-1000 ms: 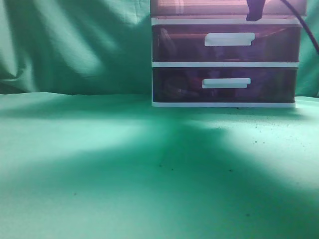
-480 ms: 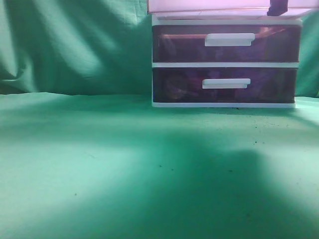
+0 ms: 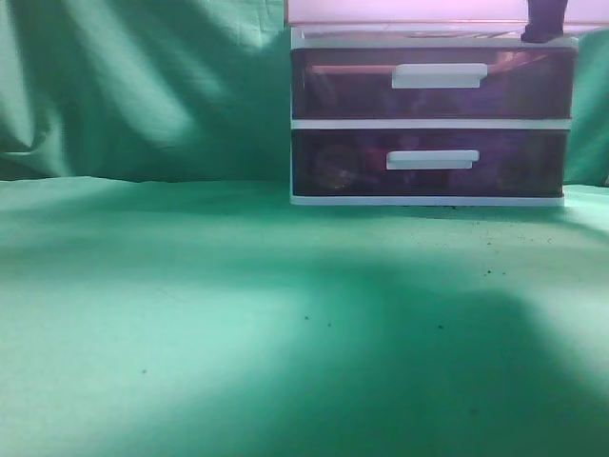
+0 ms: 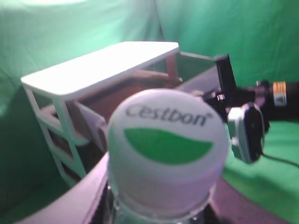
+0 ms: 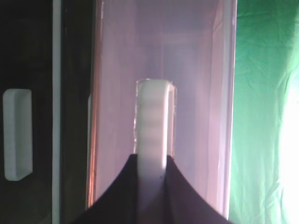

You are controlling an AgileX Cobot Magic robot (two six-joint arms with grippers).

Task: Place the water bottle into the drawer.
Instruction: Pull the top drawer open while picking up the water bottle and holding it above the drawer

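The water bottle [image 4: 168, 149], clear with a white and green "Cestbon" cap, fills the left wrist view. My left gripper [image 4: 159, 212] is shut on it below the cap, held above and beside the white-framed drawer unit [image 4: 100, 63]. The reddish-pink top drawer [image 5: 196, 93] is pulled out. It also shows at the top edge of the exterior view [image 3: 409, 11]. My right gripper [image 5: 153, 172] is shut on its white bar handle [image 5: 154, 116]. The right gripper shows as a dark shape in the exterior view [image 3: 544, 24] and in the left wrist view [image 4: 224, 88].
Two darker purple drawers [image 3: 433, 84] [image 3: 428, 162] with white handles sit closed below the pink one. The unit stands at the back right of a green cloth table [image 3: 238, 324]. A green cloth backdrop [image 3: 143, 86] hangs behind.
The pink drawer front has come out toward the camera and looks brighter. My right gripper on its handle has shifted right in the exterior view.
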